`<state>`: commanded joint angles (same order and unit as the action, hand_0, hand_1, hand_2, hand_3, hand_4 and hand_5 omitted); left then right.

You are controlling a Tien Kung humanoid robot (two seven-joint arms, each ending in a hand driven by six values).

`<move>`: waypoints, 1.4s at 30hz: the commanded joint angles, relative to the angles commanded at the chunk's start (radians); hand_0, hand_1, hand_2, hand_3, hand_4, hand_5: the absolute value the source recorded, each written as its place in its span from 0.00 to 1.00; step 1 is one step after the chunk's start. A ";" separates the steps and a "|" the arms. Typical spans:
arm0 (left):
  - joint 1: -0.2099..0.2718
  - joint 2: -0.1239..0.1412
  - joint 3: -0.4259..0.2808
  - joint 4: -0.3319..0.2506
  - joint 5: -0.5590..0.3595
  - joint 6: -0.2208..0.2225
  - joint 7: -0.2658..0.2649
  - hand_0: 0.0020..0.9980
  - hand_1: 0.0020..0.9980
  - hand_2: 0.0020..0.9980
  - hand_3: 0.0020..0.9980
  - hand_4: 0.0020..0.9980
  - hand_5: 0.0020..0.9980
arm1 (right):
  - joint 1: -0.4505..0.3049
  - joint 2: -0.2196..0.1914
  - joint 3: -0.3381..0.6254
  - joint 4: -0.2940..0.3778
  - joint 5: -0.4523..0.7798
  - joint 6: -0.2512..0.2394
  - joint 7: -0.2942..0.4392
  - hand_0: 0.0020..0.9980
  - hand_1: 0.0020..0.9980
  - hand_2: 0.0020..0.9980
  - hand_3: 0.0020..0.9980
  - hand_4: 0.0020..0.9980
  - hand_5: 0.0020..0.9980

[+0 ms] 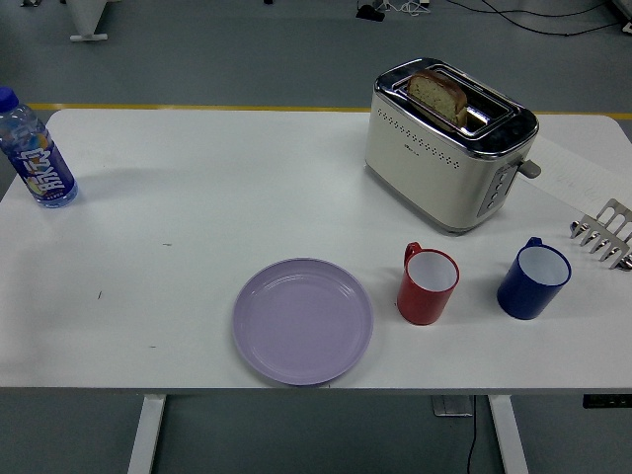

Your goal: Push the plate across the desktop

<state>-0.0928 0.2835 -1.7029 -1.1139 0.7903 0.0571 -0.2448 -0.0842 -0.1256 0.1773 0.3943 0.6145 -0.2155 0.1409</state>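
Observation:
A round lilac plate (303, 320) lies flat and bare near the front edge of the white table (197, 207), a little left of centre. Nothing touches it. Neither of my hands nor either arm shows in the head view.
A red mug (427, 285) stands just right of the plate, a blue mug (533, 279) further right. A cream toaster (449, 143) with a bread slice sits at the back right. A metal rack (604, 234) pokes in at the right edge. A water bottle (36, 153) stands far left.

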 joint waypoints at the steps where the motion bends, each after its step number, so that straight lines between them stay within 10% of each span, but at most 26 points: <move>1: 0.000 0.000 0.000 -0.001 0.002 -0.001 -0.005 0.97 0.98 1.00 1.00 0.56 1.00 | 0.000 0.000 0.000 0.000 0.001 -0.001 0.000 0.60 0.61 0.76 0.68 0.48 0.44; 17: 0.003 -0.001 -0.020 -0.009 0.028 0.083 -0.116 0.94 0.97 1.00 1.00 0.64 1.00 | 0.009 -0.004 0.034 0.003 -0.026 -0.012 0.001 0.60 0.61 0.76 0.68 0.48 0.45; 34: 0.000 -0.011 -0.102 -0.027 0.438 0.453 -0.348 0.96 0.96 1.00 1.00 0.56 1.00 | 0.010 -0.010 0.040 0.010 -0.031 -0.017 0.002 0.60 0.61 0.75 0.67 0.48 0.44; 38: -0.004 -0.026 -0.126 -0.035 0.374 0.588 -0.401 0.96 0.95 1.00 0.99 0.54 0.99 | 0.011 -0.009 0.040 0.009 -0.031 -0.017 0.002 0.60 0.61 0.75 0.67 0.48 0.44; 42: -0.004 -0.028 -0.135 -0.036 0.324 0.588 -0.401 0.96 0.95 1.00 0.99 0.54 0.99 | 0.012 -0.009 0.041 0.009 -0.031 -0.017 0.002 0.60 0.61 0.75 0.67 0.48 0.44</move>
<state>-0.0964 0.2556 -1.8377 -1.1501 1.1142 0.6454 -0.6454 -0.0722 -0.1348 0.2179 0.4036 0.5835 -0.2329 0.1430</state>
